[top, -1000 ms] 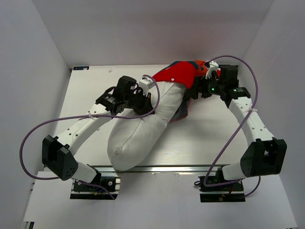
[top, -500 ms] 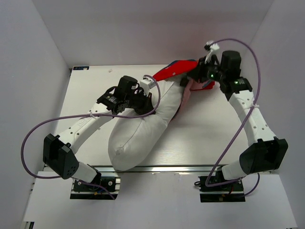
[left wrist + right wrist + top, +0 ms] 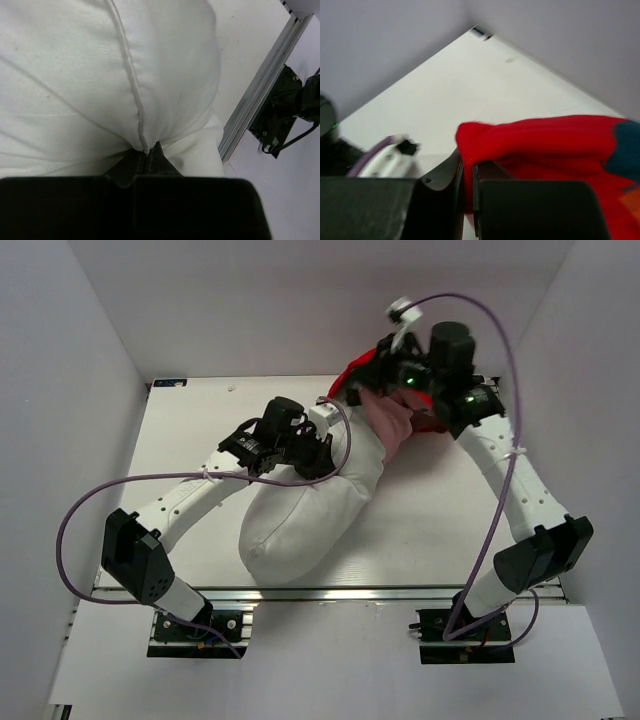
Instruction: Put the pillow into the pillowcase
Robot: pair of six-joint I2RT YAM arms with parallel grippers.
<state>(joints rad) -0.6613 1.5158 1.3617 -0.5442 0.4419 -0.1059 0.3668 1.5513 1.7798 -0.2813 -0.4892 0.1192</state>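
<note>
The white pillow (image 3: pixel 310 505) lies slanted across the table, its far end up against the pillowcase (image 3: pixel 395 418). In the left wrist view the pillow (image 3: pixel 75 75) fills the frame, and my left gripper (image 3: pixel 146 152) is shut on its piped seam. From above, that gripper (image 3: pixel 322 452) sits on the pillow's upper part. My right gripper (image 3: pixel 365 380) holds the red pillowcase edge lifted off the table, so the paler pink inside shows. In the right wrist view a fold of the red pillowcase (image 3: pixel 545 140) is pinched between the shut jaws of the right gripper (image 3: pixel 468 167).
An aluminium rail (image 3: pixel 330 592) runs along the table's near edge, with both arm bases in front of it. White walls close in the table (image 3: pixel 190 430) on three sides. Purple cables loop from each arm. The rail (image 3: pixel 260 100) also shows beside the pillow in the left wrist view.
My right gripper has shut on the pillowcase edge and lifted it up and to the left, opening the mouth. The left arm has shifted the pillow slightly to the right, toward the pillowcase.
</note>
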